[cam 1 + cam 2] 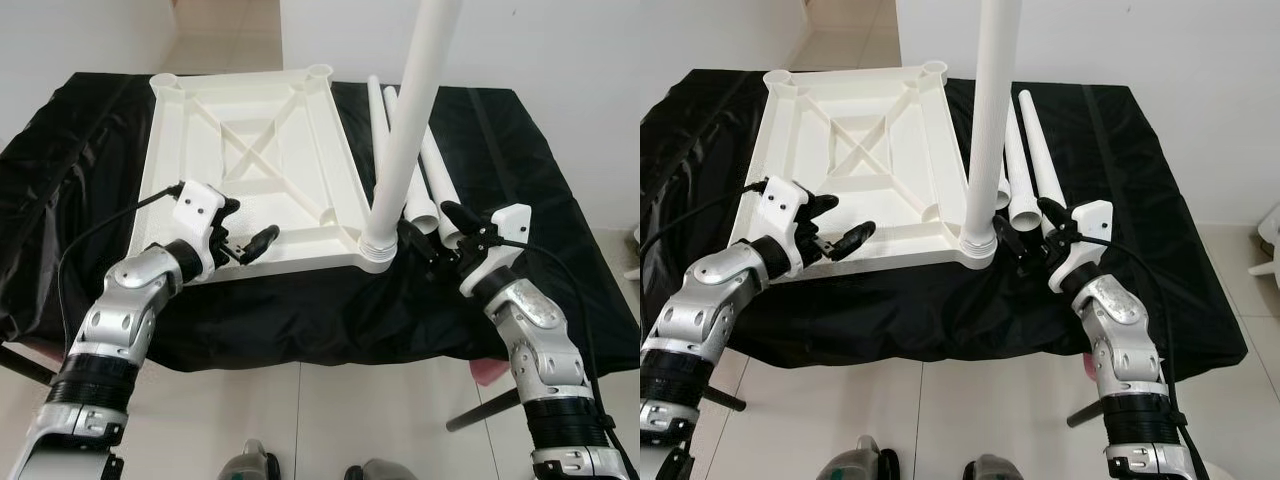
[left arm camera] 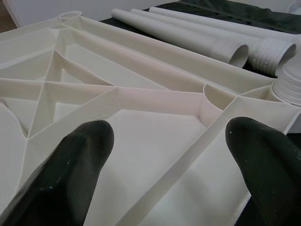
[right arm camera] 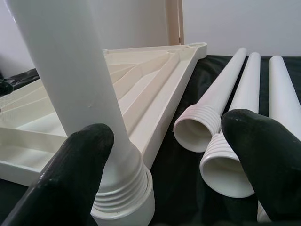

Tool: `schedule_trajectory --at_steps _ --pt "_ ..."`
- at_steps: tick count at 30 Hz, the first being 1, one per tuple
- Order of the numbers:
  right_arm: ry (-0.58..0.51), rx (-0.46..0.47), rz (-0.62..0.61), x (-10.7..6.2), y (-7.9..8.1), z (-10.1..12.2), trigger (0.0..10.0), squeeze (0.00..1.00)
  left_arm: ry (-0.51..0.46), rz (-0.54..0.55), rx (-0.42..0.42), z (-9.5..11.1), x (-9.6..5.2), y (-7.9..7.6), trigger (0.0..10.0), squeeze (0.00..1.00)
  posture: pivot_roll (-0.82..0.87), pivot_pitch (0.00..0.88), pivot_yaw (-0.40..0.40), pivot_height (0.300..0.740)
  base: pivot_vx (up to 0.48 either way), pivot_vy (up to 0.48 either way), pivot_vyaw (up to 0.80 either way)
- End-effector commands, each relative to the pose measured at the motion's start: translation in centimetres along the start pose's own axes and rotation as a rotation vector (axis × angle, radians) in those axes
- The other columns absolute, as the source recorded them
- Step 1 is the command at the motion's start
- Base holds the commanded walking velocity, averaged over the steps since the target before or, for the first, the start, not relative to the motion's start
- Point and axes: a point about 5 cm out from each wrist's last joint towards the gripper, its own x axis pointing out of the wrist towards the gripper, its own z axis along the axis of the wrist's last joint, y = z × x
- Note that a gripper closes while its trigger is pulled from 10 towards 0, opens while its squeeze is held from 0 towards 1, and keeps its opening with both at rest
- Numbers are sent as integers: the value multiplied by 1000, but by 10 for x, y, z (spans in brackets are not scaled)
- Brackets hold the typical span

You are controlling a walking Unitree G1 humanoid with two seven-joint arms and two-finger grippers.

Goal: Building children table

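The right gripper (image 1: 452,232) gapes empty beside the upright leg (image 1: 408,130) socketed in the upturned tabletop (image 1: 250,150) on the counter (image 1: 520,150), the left gripper (image 1: 245,232) open over its near rim; stiff, light, slick plastic, best clasped low at the ribbed collar.

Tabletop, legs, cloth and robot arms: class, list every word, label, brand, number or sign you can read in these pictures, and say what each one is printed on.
None can be read.
The upturned white tabletop, the upright leg, the loose legs and the black cloth are plain.
The left gripper and right gripper carry no legible marking.
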Motion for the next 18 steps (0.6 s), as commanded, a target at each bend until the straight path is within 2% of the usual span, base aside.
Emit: schedule_trajectory --at_steps 1,6,15,16,18 --pt "1 -2 16 -1 2 1 10000 0 2 28 5 1 0 3 10000 0 -14 89 43 740 0 0 0" --pt "0 1 15 -3 3 2 10000 0 -28 44 -16 9 4 4 10000 0 -17 90 45 740 0 0 0" --pt "8 8 44 -2 7 0 10000 0 -107 -24 -90 28 14 -1 10000 0 -18 80 47 740 0 0 0" --pt "19 13 72 -2 10 -1 10000 0 -113 -94 -97 31 17 -12 10000 0 -19 81 48 740 0 0 0" --pt "25 14 82 -3 11 -1 10000 0 -115 -124 -97 32 17 -17 10000 0 -20 83 49 740 0 0 0"
